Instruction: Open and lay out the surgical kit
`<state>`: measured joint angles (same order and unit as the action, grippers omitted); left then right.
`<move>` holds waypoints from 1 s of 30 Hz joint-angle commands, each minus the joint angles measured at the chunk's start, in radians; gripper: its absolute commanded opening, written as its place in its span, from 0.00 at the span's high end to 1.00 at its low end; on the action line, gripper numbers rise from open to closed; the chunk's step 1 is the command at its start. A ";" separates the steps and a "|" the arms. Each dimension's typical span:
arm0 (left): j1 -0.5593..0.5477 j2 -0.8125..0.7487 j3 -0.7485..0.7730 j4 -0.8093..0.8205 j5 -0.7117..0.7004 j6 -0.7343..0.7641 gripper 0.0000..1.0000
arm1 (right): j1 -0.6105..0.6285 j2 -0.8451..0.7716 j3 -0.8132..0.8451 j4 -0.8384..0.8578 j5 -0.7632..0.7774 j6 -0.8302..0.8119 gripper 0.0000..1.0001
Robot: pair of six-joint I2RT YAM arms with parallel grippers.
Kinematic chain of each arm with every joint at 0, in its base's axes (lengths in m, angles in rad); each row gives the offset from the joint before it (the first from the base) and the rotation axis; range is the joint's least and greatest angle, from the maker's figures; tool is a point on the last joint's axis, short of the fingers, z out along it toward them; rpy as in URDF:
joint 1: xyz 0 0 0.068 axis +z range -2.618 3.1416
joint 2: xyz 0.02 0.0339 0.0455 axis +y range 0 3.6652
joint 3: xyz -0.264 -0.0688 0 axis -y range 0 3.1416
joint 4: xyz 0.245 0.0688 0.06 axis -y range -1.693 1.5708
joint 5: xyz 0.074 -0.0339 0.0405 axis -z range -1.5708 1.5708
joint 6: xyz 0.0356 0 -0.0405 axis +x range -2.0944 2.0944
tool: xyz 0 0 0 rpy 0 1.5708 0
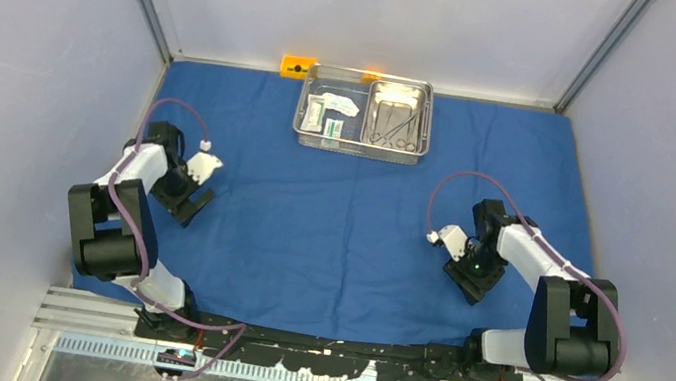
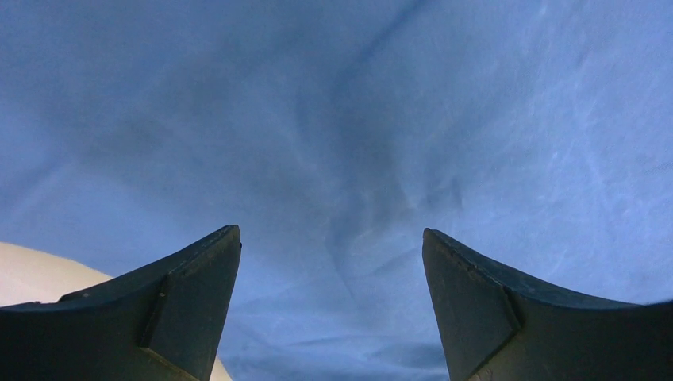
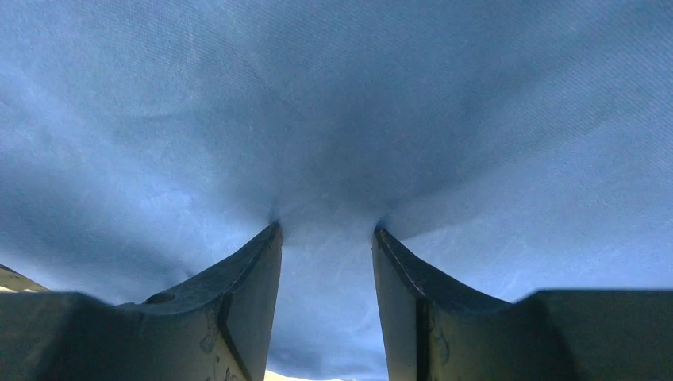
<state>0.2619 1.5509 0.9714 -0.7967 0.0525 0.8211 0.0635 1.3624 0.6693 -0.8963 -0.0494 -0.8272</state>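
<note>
- blue cloth wrap (image 1: pixel 338 231) is opened out flat, covering most of the floor of the enclosure from the arm bases to the back wall; light creases, no folded-over corners showing from the top view
- steel mesh basket (image 1: pixel 360 150) sits on the wrap at far centre, close to the back wall
- solid steel tray (image 1: pixel 369 114) is inside the basket, in its right half; scissors and forceps (image 1: pixel 393 130) lie in the tray, too small to separate
- small white-green packets (image 1: pixel 336 107) lie loose in the basket's left half, beside the tray
- left tool (image 1: pixel 194 201) is over the left side of the wrap, well apart from the basket; jaws spread wide with nothing between them; fingers (image 2: pixel 190 309) have bare cloth beyond them; contact with the cloth unclear
- right tool (image 1: pixel 474 280) is over the right side of the wrap; jaws part-way apart; fingertips (image 3: pixel 270 238) are pressed into the cloth, fabric puckered around them; cannot tell whether a fold is actually pinched
- orange block (image 1: pixel 298 65) sits at the back wall, just behind the basket's left corner
</note>
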 commanded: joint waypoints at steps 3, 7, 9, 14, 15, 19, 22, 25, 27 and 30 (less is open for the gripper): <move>0.024 -0.061 -0.097 0.079 -0.045 0.107 0.13 | -0.002 0.054 -0.055 0.014 0.046 -0.117 0.49; 0.028 -0.091 -0.170 0.121 -0.059 0.137 0.14 | -0.001 0.025 -0.099 0.029 0.046 -0.151 0.49; 0.029 -0.101 -0.199 0.127 -0.081 0.156 0.14 | -0.002 -0.001 -0.112 0.029 0.046 -0.161 0.50; 0.049 -0.133 -0.241 0.105 -0.089 0.205 0.15 | -0.001 -0.037 -0.100 -0.021 0.045 -0.205 0.51; 0.053 -0.142 -0.241 0.091 -0.084 0.212 0.15 | -0.001 -0.050 -0.084 -0.040 0.035 -0.205 0.51; 0.064 -0.186 -0.205 0.043 -0.024 0.199 0.15 | -0.001 -0.141 0.024 -0.071 -0.053 -0.152 0.51; 0.065 -0.194 -0.147 0.007 0.050 0.153 0.15 | -0.002 -0.158 0.097 -0.014 -0.141 -0.047 0.51; 0.064 -0.188 -0.092 -0.008 0.108 0.107 0.15 | -0.001 -0.142 0.117 0.094 -0.190 0.048 0.51; 0.064 -0.183 -0.068 0.001 0.137 0.077 0.15 | -0.002 -0.124 0.102 0.187 -0.182 0.098 0.50; 0.064 -0.172 -0.043 0.022 0.181 0.032 0.15 | -0.001 -0.067 0.081 0.301 -0.162 0.138 0.50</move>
<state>0.3222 1.3869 0.8795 -0.7792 0.1307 0.9245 0.0666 1.2411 0.7609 -0.7780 -0.1825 -0.7967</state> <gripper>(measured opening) 0.849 0.498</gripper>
